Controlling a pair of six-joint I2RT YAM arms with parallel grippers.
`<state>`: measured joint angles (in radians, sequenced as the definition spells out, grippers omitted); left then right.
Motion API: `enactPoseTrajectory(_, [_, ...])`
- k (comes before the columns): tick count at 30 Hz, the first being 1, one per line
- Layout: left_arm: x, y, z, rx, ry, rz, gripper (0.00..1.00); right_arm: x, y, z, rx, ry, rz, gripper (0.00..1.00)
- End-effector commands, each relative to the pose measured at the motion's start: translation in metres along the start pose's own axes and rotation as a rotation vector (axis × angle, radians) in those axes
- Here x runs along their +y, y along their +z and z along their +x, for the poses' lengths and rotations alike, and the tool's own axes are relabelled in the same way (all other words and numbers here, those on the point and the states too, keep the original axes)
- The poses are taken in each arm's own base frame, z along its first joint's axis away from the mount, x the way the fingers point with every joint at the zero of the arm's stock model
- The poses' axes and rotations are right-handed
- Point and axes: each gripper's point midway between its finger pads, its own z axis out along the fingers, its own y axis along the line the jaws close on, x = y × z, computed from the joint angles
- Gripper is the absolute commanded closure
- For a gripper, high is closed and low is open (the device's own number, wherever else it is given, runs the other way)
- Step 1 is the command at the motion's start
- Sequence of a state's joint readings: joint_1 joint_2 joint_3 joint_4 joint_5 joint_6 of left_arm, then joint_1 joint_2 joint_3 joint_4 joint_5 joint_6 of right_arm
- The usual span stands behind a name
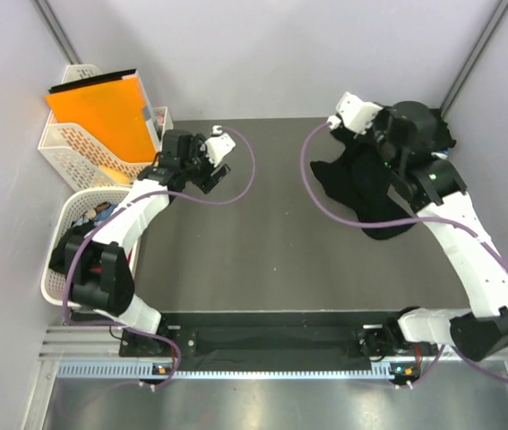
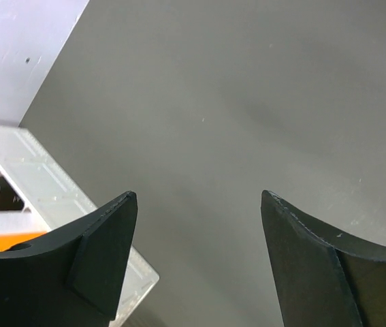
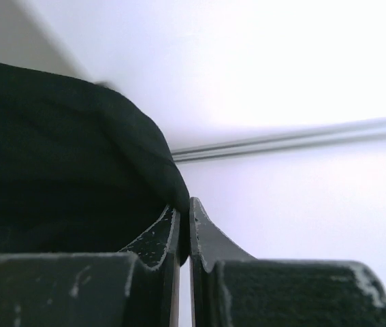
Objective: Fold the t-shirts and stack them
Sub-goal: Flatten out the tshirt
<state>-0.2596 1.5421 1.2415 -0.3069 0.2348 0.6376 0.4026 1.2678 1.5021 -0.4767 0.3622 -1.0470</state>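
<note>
Pale lilac walls close round a matte dark-grey table, smooth and flat. At upper right of the top view a soft black shirt lies in a crumpled heap with ragged lobes. White plastic lattice baskets stand at upper left, a flat orange folder leaning in one. The right gripper is clenched, black cloth pinched at its scuffed tips. The left gripper hangs spread wide over bare table, grasping nothing.

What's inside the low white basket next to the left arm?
Some colourful cloth shows near its far side. The left arm crosses over the basket and hides part of the contents.
</note>
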Motion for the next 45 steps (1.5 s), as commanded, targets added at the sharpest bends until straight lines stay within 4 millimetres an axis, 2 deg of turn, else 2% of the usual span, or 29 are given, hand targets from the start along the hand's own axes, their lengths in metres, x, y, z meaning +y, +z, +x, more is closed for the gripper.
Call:
enactPoseTrajectory(1, [0.009, 0.005, -0.042, -0.126, 0.021, 0.009, 0.23, -0.077, -0.029, -0.005, -0.035, -0.017, 0.34, 1.0])
enactPoseTrajectory(2, [0.009, 0.006, -0.045, -0.136, 0.018, 0.012, 0.23, -0.095, -0.04, -0.01, -0.073, 0.011, 0.432, 1.0])
enactPoseTrajectory(4, [0.005, 0.008, -0.05, -0.153, 0.014, 0.033, 0.23, -0.098, -0.039, -0.01, -0.082, 0.009, 0.472, 1.0])
enactPoseTrajectory(7, [-0.001, 0.009, -0.052, -0.168, 0.013, 0.056, 0.23, -0.113, -0.031, -0.019, -0.09, 0.072, 0.524, 1.0])
enactPoseTrajectory(8, [-0.002, 0.008, -0.054, -0.175, 0.014, 0.059, 0.23, -0.115, -0.021, -0.024, -0.095, 0.089, 0.531, 1.0])
enactPoseTrajectory(9, [-0.005, 0.008, -0.053, -0.178, 0.012, 0.069, 0.24, -0.126, -0.022, -0.03, -0.111, 0.115, 0.559, 1.0])
enactPoseTrajectory(10, [-0.007, 0.008, -0.054, -0.183, 0.008, 0.075, 0.24, -0.128, -0.018, -0.035, -0.126, 0.12, 0.566, 1.0])
enactPoseTrajectory(11, [-0.008, 0.007, -0.054, -0.188, 0.006, 0.08, 0.24, -0.123, -0.005, -0.044, -0.147, 0.114, 0.542, 1.0])
enactPoseTrajectory(12, [-0.01, 0.006, -0.054, -0.195, 0.0, 0.081, 0.25, -0.133, -0.007, -0.052, -0.168, 0.128, 0.557, 1.0])
enactPoseTrajectory(13, [-0.012, 0.006, -0.054, -0.202, -0.003, 0.089, 0.25, -0.126, 0.009, -0.059, -0.168, 0.119, 0.532, 1.0])
enactPoseTrajectory(14, [-0.013, 0.006, -0.054, -0.205, -0.006, 0.092, 0.25, -0.123, 0.013, -0.07, -0.187, 0.119, 0.516, 1.0])
enactPoseTrajectory(15, [-0.015, 0.005, -0.054, -0.214, -0.015, 0.092, 0.25, -0.134, 0.009, -0.079, -0.208, 0.131, 0.533, 1.0])
enactPoseTrajectory(16, [-0.017, 0.005, -0.054, -0.222, -0.018, 0.099, 0.25, -0.126, 0.022, -0.088, -0.214, 0.117, 0.508, 1.0])
enactPoseTrajectory(17, [-0.021, 0.006, -0.052, -0.222, -0.02, 0.109, 0.25, -0.133, 0.016, -0.102, -0.247, 0.126, 0.52, 1.0])
enactPoseTrajectory(19, [-0.021, 0.006, -0.057, -0.254, -0.032, 0.109, 0.25, -0.127, 0.025, -0.117, -0.266, 0.114, 0.501, 1.0])
enactPoseTrajectory(21, [-0.025, 0.009, -0.056, -0.269, -0.059, 0.118, 0.25, -0.129, 0.018, -0.135, -0.308, 0.121, 0.502, 1.0])
enactPoseTrajectory(22, [-0.022, 0.01, -0.062, -0.304, -0.06, 0.104, 0.25, -0.123, 0.021, -0.142, -0.316, 0.116, 0.487, 1.0])
enactPoseTrajectory(23, [-0.028, 0.014, -0.061, -0.313, -0.094, 0.124, 0.25, -0.121, 0.015, -0.153, -0.341, 0.118, 0.482, 1.0])
enactPoseTrajectory(25, [-0.028, 0.018, -0.07, -0.366, -0.103, 0.132, 0.25, -0.114, 0.011, -0.163, -0.359, 0.114, 0.463, 1.0])
enactPoseTrajectory(27, [-0.033, 0.03, -0.07, -0.374, -0.136, 0.164, 0.25, -0.102, 0.004, -0.177, -0.386, 0.106, 0.438, 1.0])
enactPoseTrajectory(28, [-0.032, 0.034, -0.072, -0.381, -0.147, 0.164, 0.26, -0.101, -0.005, -0.183, -0.407, 0.11, 0.432, 1.0])
enactPoseTrajectory(31, [-0.027, 0.052, -0.074, -0.358, -0.198, 0.174, 0.26, -0.095, -0.018, -0.187, -0.426, 0.099, 0.412, 1.0])
enactPoseTrajectory(35, [-0.014, 0.071, -0.077, -0.328, -0.219, 0.169, 0.28, -0.093, -0.029, -0.179, -0.408, 0.072, 0.401, 1.0])
enactPoseTrajectory(39, [-0.007, 0.071, -0.083, -0.364, -0.21, 0.162, 0.28, -0.086, -0.045, -0.158, -0.376, 0.046, 0.333, 1.0])
enactPoseTrajectory(40, [-0.007, 0.072, -0.083, -0.366, -0.212, 0.163, 0.28, -0.075, -0.042, -0.151, -0.359, 0.027, 0.311, 1.0])
enactPoseTrajectory(41, [-0.006, 0.073, -0.081, -0.365, -0.216, 0.163, 0.27, -0.072, -0.045, -0.147, -0.355, 0.022, 0.307, 1.0])
enactPoseTrajectory(45, [-0.011, 0.075, -0.081, -0.374, -0.219, 0.19, 0.26, -0.061, -0.057, -0.126, -0.338, 0.004, 0.264, 1.0])
